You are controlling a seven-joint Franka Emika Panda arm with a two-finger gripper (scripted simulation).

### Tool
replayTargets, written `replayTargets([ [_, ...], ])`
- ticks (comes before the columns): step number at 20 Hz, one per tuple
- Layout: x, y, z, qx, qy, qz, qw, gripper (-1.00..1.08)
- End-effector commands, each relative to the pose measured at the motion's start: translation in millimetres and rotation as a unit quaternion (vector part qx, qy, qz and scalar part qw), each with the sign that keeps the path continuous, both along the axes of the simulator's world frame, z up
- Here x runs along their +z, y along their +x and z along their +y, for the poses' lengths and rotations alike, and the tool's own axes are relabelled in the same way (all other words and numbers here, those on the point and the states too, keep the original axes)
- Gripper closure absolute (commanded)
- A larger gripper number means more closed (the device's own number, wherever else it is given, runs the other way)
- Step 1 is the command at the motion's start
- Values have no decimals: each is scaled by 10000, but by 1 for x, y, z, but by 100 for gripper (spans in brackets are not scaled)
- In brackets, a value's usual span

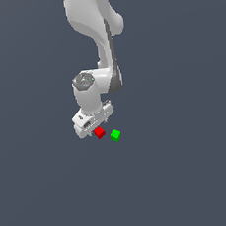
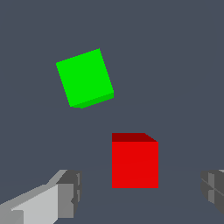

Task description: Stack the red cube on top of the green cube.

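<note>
Plain slate-grey floor holds a bright red cube [image 2: 134, 164] between the gripper [image 2: 142, 192] and its wide-spread, empty fingers [image 2: 70, 192] (untouched); a matching green cube [image 2: 84, 76] sits nearby, apart.

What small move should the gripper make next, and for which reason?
Probably lower straight down and then close. In the wrist view the gripper is open, with the red cube between its fingers, not yet touched by them. The green cube lies apart, beside the red one, so grasping comes before any stacking.
</note>
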State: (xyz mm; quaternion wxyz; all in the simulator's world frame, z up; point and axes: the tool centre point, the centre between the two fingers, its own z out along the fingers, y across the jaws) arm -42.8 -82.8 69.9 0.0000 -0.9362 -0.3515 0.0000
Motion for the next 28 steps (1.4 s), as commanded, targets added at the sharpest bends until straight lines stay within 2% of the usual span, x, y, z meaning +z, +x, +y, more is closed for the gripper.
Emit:
replayTargets([
  [1, -1, 0, 0, 0, 0, 0, 10000, -92],
  [12, -43, -1, 0, 5, -1, 0, 10000, -92],
  [17, -50, 0, 0, 5, -1, 0, 10000, -92],
  [18, -50, 0, 0, 5, -1, 0, 10000, 108],
  [28, -50, 0, 0, 3, -2, -2, 10000, 108],
])
